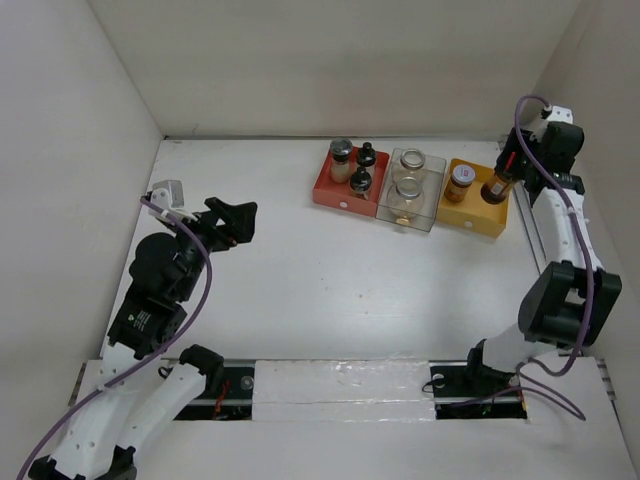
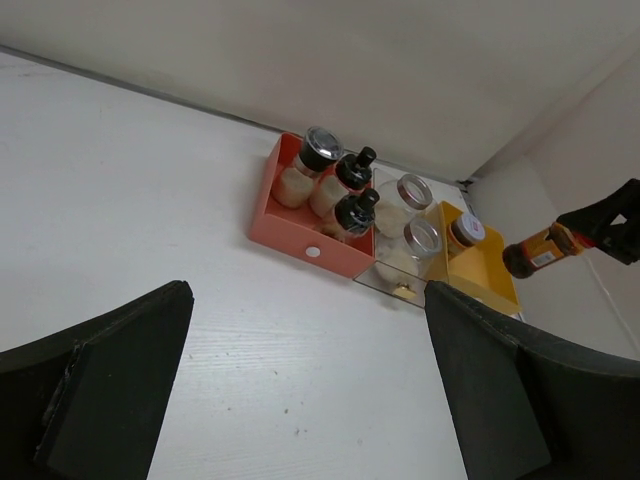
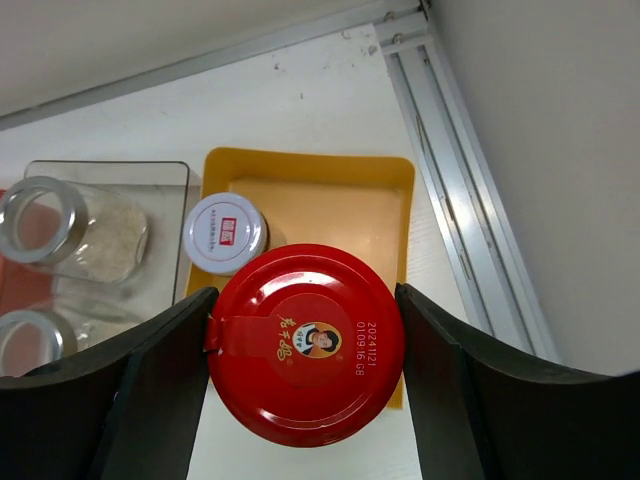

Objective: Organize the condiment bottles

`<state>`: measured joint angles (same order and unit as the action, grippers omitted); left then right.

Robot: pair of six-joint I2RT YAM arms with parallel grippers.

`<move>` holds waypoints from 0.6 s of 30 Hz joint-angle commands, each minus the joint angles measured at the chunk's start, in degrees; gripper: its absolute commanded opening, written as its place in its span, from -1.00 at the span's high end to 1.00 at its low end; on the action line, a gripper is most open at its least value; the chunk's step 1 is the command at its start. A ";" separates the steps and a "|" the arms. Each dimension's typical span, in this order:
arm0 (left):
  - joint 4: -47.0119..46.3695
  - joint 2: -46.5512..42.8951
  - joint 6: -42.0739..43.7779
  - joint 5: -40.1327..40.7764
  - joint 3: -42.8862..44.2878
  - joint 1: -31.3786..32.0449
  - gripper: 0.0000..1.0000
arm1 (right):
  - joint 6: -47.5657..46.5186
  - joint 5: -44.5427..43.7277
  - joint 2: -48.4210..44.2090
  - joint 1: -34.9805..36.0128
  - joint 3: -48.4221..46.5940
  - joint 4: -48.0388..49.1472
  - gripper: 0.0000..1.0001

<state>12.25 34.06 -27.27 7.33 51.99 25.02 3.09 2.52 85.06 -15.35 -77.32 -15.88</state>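
Note:
My right gripper (image 1: 506,170) is shut on the red-capped brown bottle (image 1: 497,187) and holds it over the right part of the yellow tray (image 1: 475,222). In the right wrist view its red cap (image 3: 305,340) fills the space between the fingers, above the tray's near edge (image 3: 330,210). The white-lidded jar (image 1: 459,181) stands in the yellow tray's left part. Two clear glass jars (image 1: 411,160) (image 1: 407,188) stand in the clear tray (image 1: 420,222). The grey-lidded shaker (image 1: 342,152) and two black-capped shakers (image 1: 367,153) (image 1: 361,181) stand in the red tray (image 1: 335,195). My left gripper (image 1: 235,220) is open and empty, far left of the trays.
The three trays stand side by side at the back of the white table. A metal rail (image 3: 450,190) runs along the right wall just beyond the yellow tray. White walls close in the back and both sides.

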 commanded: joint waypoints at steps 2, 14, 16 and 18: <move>-2.41 0.91 0.81 0.49 -0.31 -0.23 -0.96 | 0.95 5.39 3.88 -2.48 -7.84 9.38 -0.13; -2.41 3.20 1.33 0.49 -0.31 -0.23 -0.96 | -0.72 3.80 16.89 -2.49 -7.77 14.90 -0.16; -2.41 3.20 1.34 0.49 -0.31 -0.23 -0.96 | -0.72 3.80 17.68 -2.49 -7.76 14.91 -0.16; -2.41 3.20 1.34 0.49 -0.31 -0.23 -0.96 | -0.72 3.80 18.21 -2.49 -6.97 16.22 -0.16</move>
<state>12.23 37.21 -26.98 7.60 51.99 25.02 2.55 5.65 104.55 -17.69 -82.06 -10.74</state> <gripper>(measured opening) 0.978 0.730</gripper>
